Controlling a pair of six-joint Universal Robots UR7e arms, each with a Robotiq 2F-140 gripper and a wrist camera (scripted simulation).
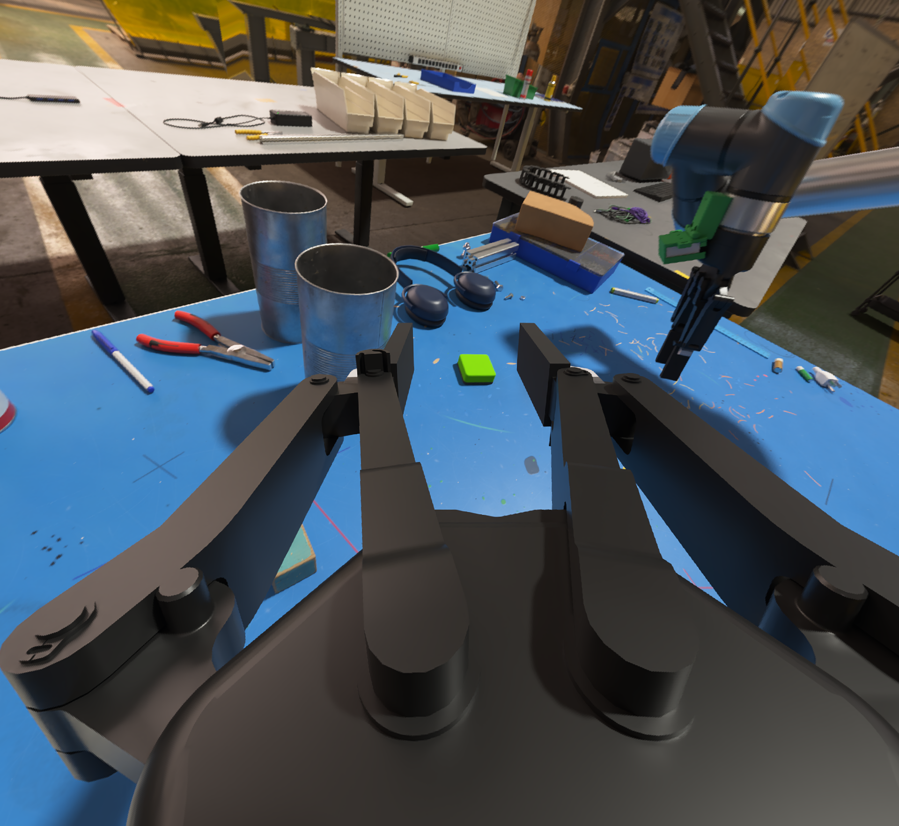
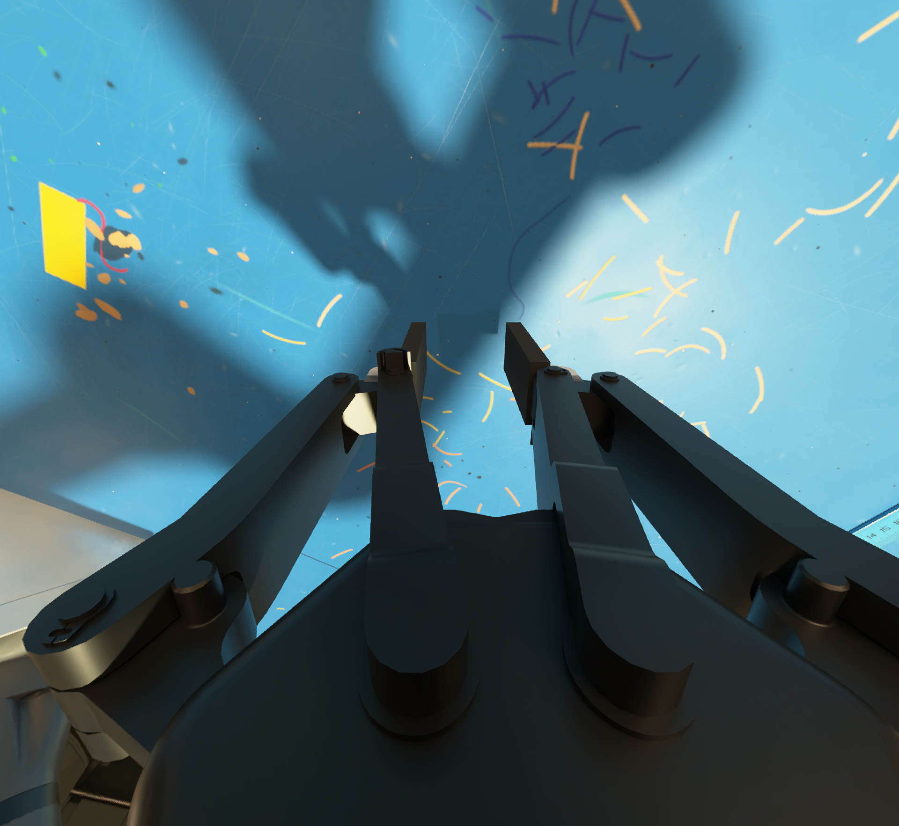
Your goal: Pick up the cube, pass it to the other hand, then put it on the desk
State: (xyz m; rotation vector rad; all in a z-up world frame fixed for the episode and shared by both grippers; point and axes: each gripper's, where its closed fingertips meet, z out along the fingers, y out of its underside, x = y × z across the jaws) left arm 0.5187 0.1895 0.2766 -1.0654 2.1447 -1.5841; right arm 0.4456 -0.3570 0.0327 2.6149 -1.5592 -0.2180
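A bright green cube [image 1: 476, 368] lies flat on the blue desk [image 1: 121, 462] in the left wrist view, seen between my left gripper's fingers and a little beyond them. My left gripper [image 1: 464, 350] is open and empty above the desk. My right gripper [image 2: 464, 340] is open and empty, pointing down close to the desk [image 2: 194, 73]; the cube does not show in its view. It also shows in the left wrist view [image 1: 678, 360] at the right, apart from the cube.
Two metal cans [image 1: 345, 302] stand left of the cube, with red pliers [image 1: 204, 340] and a pen [image 1: 121, 360] farther left. Headphones [image 1: 442, 292] and a blue tray [image 1: 554, 253] holding a brown box lie behind. A yellow patch [image 2: 63, 234] marks the desk.
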